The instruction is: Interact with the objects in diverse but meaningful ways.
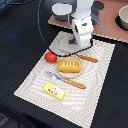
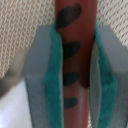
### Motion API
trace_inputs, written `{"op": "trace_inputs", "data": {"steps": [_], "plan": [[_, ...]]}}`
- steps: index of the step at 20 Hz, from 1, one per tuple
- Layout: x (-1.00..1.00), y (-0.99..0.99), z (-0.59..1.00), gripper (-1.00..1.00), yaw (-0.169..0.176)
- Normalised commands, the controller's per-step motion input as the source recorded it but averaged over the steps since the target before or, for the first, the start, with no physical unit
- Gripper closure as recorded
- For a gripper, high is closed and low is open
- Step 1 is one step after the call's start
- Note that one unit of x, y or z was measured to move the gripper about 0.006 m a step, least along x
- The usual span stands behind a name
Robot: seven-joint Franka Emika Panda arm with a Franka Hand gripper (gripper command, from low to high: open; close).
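In the wrist view my gripper (image 2: 75,75) has its teal pads (image 2: 54,75) pressed on both sides of a reddish-brown stick (image 2: 75,45) with dark oval marks, over the striped mat. In the exterior view the gripper (image 1: 83,47) stands at the far part of the placemat, and the brown stick (image 1: 89,59) shows just to the left of it. A red tomato (image 1: 50,57) sits toward the exterior view's left. The orange ridged bread block (image 1: 69,66) is mid-mat. A yellow labelled bar (image 1: 54,90) lies near the front edge. A grey-headed utensil with an orange handle (image 1: 67,80) lies between bread and bar.
The striped placemat (image 1: 30,82) lies on a dark table. Behind it is a pinkish board (image 1: 107,30) with a bowl (image 1: 123,17) at the exterior view's right. A black cable (image 1: 42,30) loops down from the arm past the tomato.
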Motion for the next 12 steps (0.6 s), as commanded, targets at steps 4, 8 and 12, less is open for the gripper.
{"op": "trace_inputs", "data": {"steps": [4,8,12], "plan": [[0.07,0.07,1.00,1.00,-0.035],[0.10,0.04,1.00,1.00,-0.050],[0.03,0.03,0.96,1.00,-0.052]]}}
